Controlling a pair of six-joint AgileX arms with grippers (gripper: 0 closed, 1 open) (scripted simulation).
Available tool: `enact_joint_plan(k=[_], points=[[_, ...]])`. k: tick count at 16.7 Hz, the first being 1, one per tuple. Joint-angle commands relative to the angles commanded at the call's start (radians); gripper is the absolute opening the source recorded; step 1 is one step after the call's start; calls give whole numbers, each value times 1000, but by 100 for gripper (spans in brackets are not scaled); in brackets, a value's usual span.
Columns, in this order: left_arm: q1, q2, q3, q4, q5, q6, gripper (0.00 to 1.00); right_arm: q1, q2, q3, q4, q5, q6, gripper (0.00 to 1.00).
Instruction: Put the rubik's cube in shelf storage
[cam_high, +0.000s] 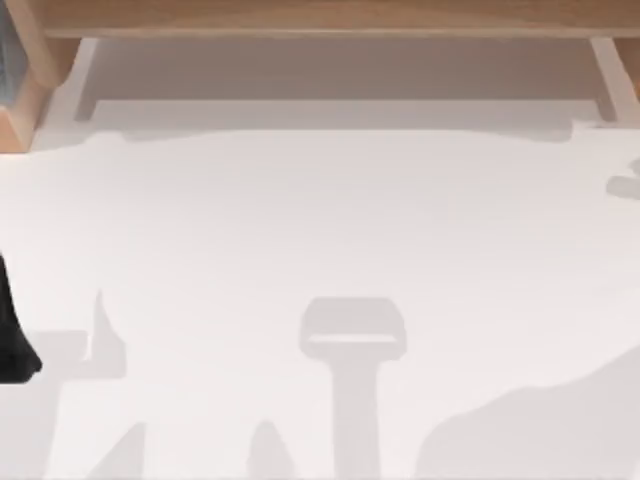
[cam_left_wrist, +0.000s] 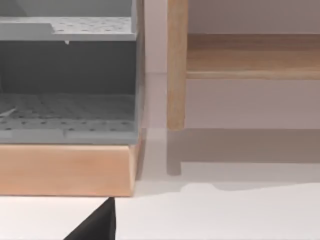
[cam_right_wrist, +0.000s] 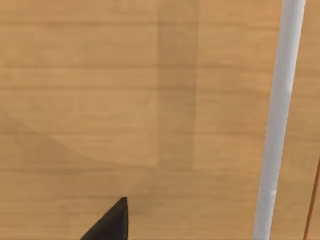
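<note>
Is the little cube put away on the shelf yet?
I can't tell. The right wrist view looks closely at the shelf storage board, so that arm seems near it. From above, the white table lies before the shelf. The left arm waits at the table's left edge.

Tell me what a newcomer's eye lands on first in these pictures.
First comes the shelf storage, its long light-brown board running along the far edge of the white table in the top view, with pale supports at either end. Next, the left wrist view shows a grey perforated rack sitting on a wooden base beside a shelf upright. The right wrist view looks closely at a wood-grain surface crossed by a pale bar.
</note>
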Motion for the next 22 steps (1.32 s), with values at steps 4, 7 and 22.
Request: enact_joint_plan(k=[4,7,22], points=[[0,0,0,0,0,0,100,0,0,0,0,0,0,47],[0,0,0,0,0,0,100,0,0,0,0,0,0,25],[0,0,0,0,0,0,100,-14,-21,-41,22,-9,2,0]])
